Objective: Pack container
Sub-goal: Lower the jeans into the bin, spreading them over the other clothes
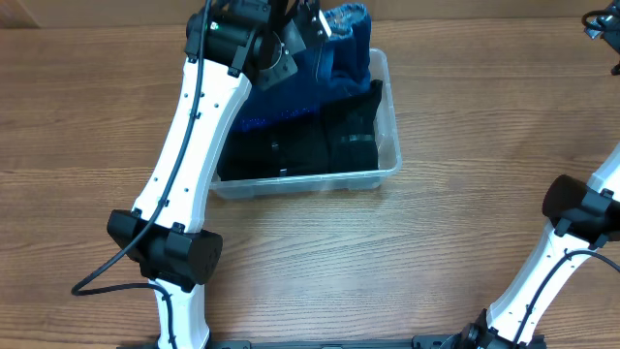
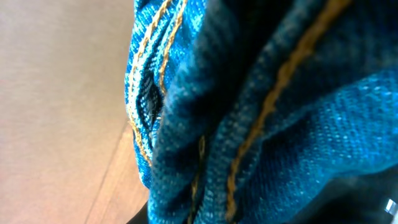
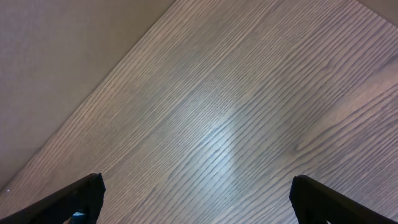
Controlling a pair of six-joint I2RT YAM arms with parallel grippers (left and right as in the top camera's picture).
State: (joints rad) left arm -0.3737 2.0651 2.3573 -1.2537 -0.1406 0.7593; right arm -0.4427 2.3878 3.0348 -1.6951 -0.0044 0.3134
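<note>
Left arm stretched to the far edge of the bench; right arm stretched to the far right corner.
The left arm rises from the near edge, left of the middle, and bends at a black elbow. Its white link slants up to a black wrist at the far edge. The left gripper points rightward there; its fingers are closed on the denim. The right arm stands at the near right corner, bends at a black joint by the right edge and passes out of view. The right gripper faces the bench, its two dark fingers wide apart and gripping nothing.
</note>
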